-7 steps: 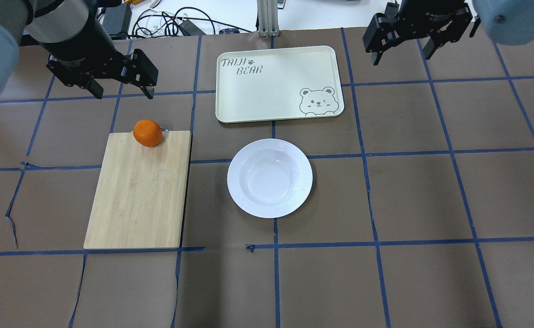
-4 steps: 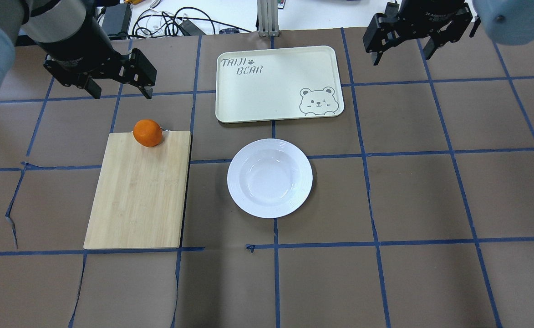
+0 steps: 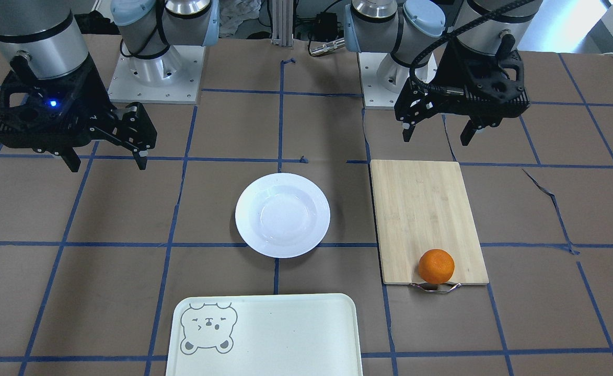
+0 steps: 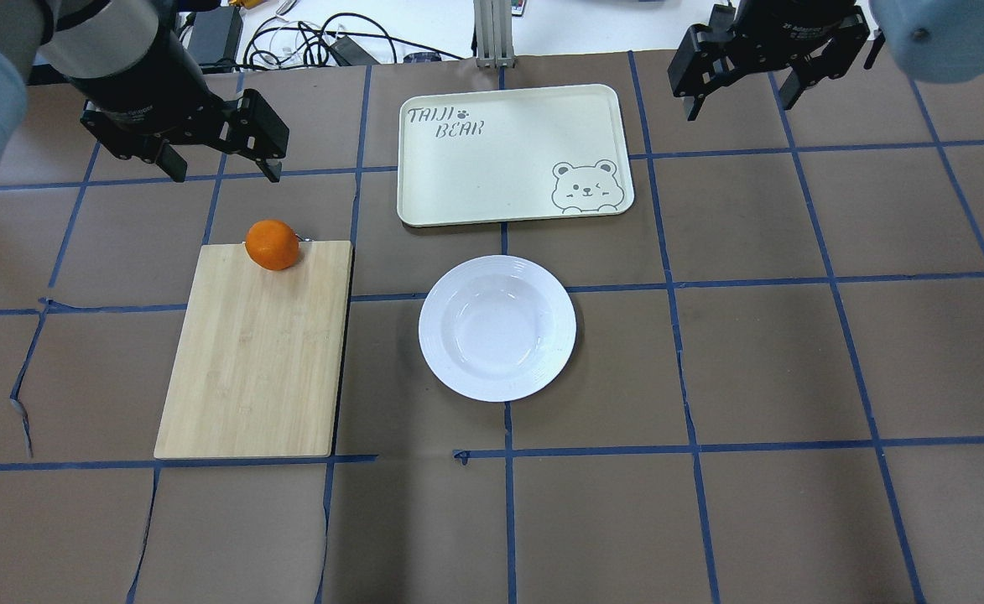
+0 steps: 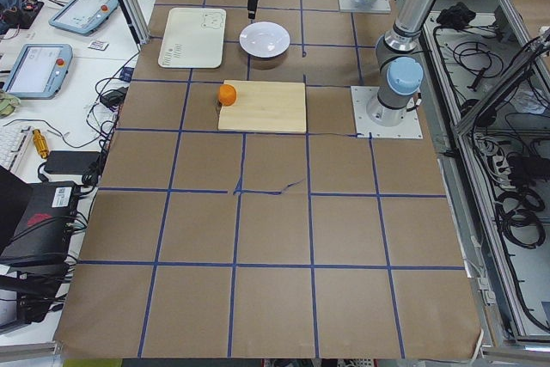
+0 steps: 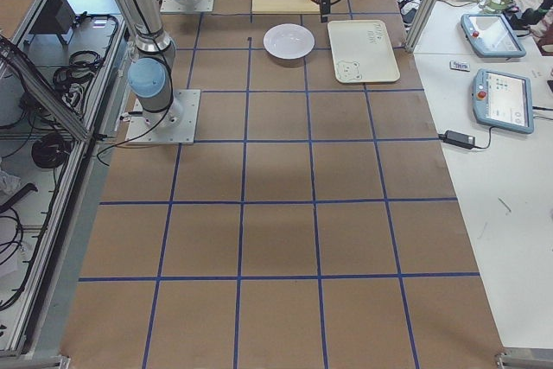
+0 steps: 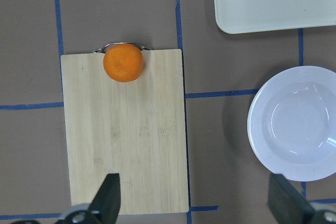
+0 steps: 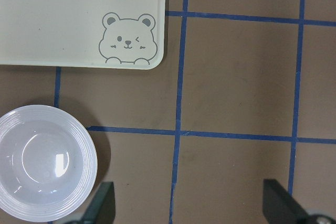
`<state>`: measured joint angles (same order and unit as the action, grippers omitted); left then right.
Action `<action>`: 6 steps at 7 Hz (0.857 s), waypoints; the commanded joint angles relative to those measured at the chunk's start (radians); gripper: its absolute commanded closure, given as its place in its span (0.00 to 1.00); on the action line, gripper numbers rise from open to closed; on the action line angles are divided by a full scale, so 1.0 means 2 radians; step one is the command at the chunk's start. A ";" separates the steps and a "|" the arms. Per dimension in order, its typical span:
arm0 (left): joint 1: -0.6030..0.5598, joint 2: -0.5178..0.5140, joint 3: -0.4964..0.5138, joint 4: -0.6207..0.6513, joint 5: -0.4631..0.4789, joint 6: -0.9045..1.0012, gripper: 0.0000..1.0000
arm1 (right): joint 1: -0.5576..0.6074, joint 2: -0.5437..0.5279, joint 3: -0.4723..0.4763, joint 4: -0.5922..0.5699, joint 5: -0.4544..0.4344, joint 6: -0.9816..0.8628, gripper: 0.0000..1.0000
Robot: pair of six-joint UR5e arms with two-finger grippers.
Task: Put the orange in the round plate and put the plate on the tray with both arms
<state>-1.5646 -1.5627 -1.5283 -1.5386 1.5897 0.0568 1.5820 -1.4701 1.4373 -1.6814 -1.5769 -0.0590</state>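
- Since a second ago, the left gripper (image 4: 226, 168) has stayed practically in place; the orange, plate, tray and right gripper have not moved.
- The orange (image 4: 273, 244) sits on the far end of the bamboo cutting board (image 4: 252, 361), right at the edge above the metal handle (image 4: 307, 240), so it is free on all sides for a grasp from above.
- The round plate (image 4: 429, 329) lies empty on the table (image 4: 793, 352), just beside the board on its right and near the tray, well placed to receive the fruit.
- The tray (image 4: 508, 168) rests bare beyond the plate, apart from it, leaving room for a two-sided lift across.
- The left gripper hangs above the table, nearer the robot than the orange, fingers spread wide and empty; likely it is lining up for the pick, since the fruit is on its side.
- The right gripper (image 4: 739, 105) hovers to the right of the tray, well apart from the plate, fingers also spread and holding nothing, probably waiting for the plate carry.
- No step of the task is done yet.
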 commanded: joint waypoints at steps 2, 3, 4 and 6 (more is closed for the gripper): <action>0.000 0.001 -0.001 0.000 0.000 0.000 0.00 | 0.000 0.001 0.000 -0.001 0.000 0.000 0.00; 0.000 0.001 -0.001 0.000 0.001 0.000 0.00 | 0.000 0.000 0.000 0.000 0.000 0.000 0.00; 0.000 0.000 -0.001 0.002 0.004 -0.006 0.00 | 0.000 0.000 0.000 0.000 0.000 0.000 0.00; 0.000 0.001 -0.001 0.001 0.004 -0.006 0.00 | 0.000 -0.001 0.000 0.000 -0.001 0.000 0.00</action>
<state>-1.5646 -1.5608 -1.5296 -1.5369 1.5977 0.0465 1.5815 -1.4704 1.4373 -1.6813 -1.5779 -0.0598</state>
